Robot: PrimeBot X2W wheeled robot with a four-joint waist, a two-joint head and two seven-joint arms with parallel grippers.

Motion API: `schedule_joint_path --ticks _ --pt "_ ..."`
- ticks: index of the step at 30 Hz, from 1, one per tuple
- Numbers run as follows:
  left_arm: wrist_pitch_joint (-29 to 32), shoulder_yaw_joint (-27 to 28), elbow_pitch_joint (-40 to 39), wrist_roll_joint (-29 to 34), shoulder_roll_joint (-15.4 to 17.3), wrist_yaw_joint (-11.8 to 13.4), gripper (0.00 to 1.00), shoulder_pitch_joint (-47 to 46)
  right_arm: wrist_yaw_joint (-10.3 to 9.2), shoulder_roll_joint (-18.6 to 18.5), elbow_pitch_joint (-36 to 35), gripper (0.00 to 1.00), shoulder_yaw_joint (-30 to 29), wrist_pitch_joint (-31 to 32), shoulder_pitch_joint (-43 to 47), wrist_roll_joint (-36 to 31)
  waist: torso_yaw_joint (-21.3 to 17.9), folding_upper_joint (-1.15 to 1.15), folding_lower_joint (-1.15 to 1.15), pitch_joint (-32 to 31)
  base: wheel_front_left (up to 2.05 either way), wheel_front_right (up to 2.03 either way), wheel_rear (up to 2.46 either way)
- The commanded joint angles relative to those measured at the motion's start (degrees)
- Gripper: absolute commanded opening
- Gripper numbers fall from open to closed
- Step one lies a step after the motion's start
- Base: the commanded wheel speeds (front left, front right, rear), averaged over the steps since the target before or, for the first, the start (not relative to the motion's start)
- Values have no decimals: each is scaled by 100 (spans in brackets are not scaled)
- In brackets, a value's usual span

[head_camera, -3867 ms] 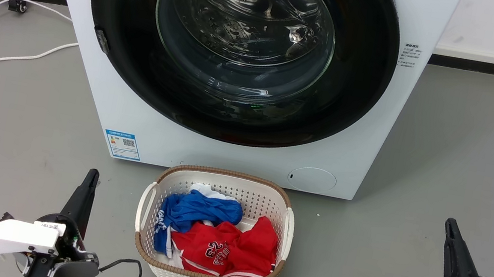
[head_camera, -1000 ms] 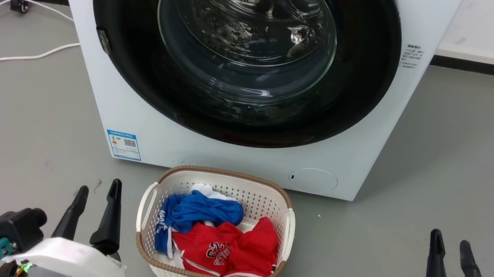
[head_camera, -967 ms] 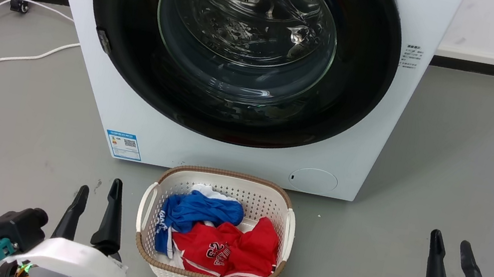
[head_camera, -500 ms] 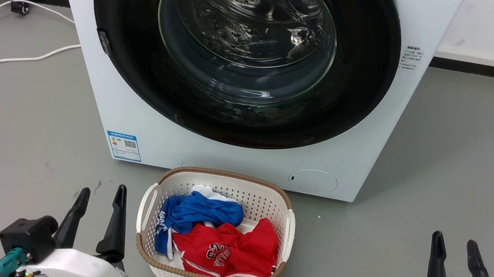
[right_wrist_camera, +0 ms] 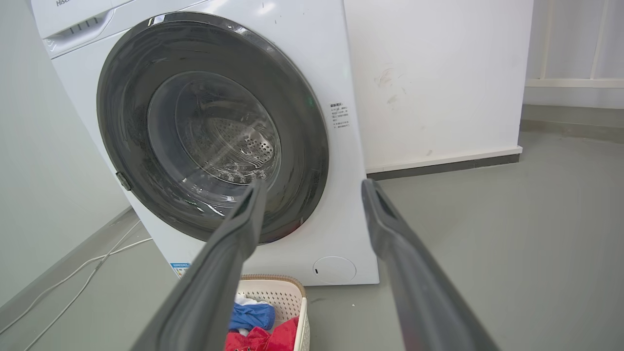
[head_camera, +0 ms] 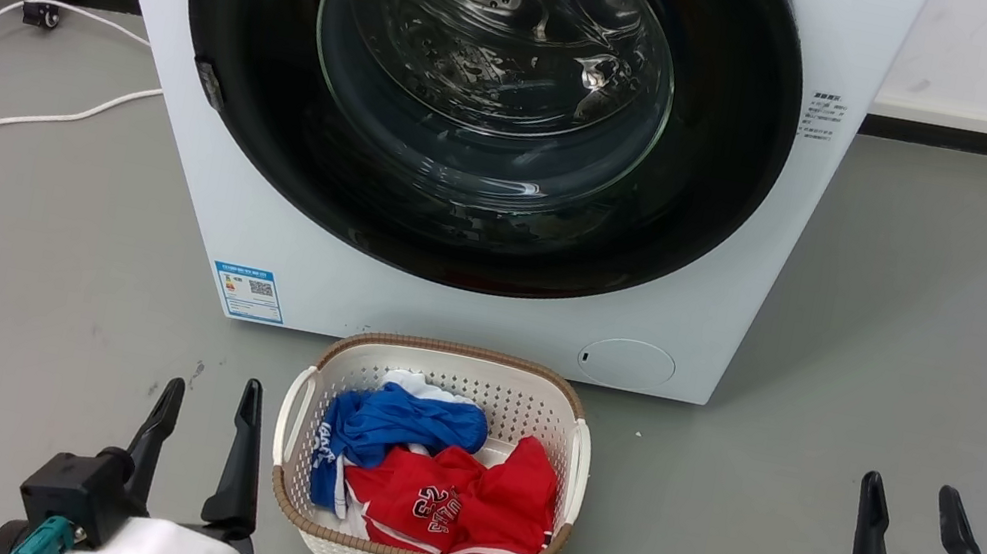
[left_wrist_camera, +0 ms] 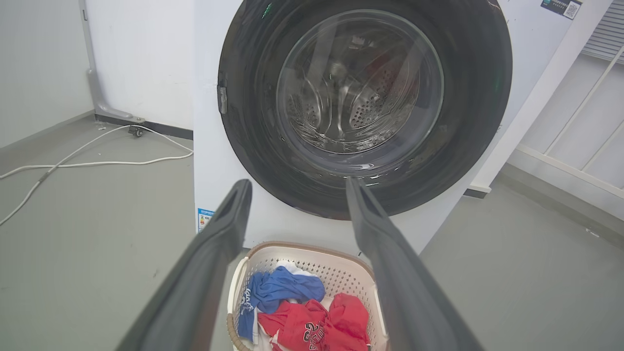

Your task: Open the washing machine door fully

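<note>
Now the door (head_camera: 485,93) is shut flat on the machine (head_camera: 747,281), well apart from your left gripper (head_camera: 216,384) and right gripper (head_camera: 911,486), both open and empty. Hook the small catch (head_camera: 205,82) at its left edge, probably the handle, and pull slowly.

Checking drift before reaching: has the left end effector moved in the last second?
Yes. The left end effector has edged right, nearer the laundry basket, and lower in the head view.
</note>
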Motion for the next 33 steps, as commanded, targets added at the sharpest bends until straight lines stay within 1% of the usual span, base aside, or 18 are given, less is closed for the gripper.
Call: schedule_joint_path --ticks 1,15,17,18,30,31,33 --pt "-53 2 -53 109 -4 -16 100 31 12 -7 -72 100 -1 -37 17 -121 1 0 0 0 0 0 0" --pt "-215 114 -8 712 -117 -143 100 135 13 -4 -146 100 -28 -211 135 -504 12 0 0 -9 0 0 0" --pt "-244 124 -7 803 -130 -144 100 152 13 -4 -163 100 -19 -224 152 -575 13 0 0 -6 0 0 0" --pt "-273 121 -4 945 -145 -154 100 178 13 -4 -177 100 -21 -260 167 -669 15 0 0 1 0 0 0" --pt "-397 143 54 1382 -178 -185 100 253 9 -2 -124 100 -69 -381 264 -987 16 0 0 4 0 0 0" --pt "-429 147 73 1486 -182 -181 100 277 8 -2 -100 100 -80 -412 300 -1044 17 0 0 -2 0 0 0" --pt "-436 152 89 1487 -184 -179 100 286 9 -2 -80 100 -83 -412 290 -1016 18 0 0 -6 0 0 0"
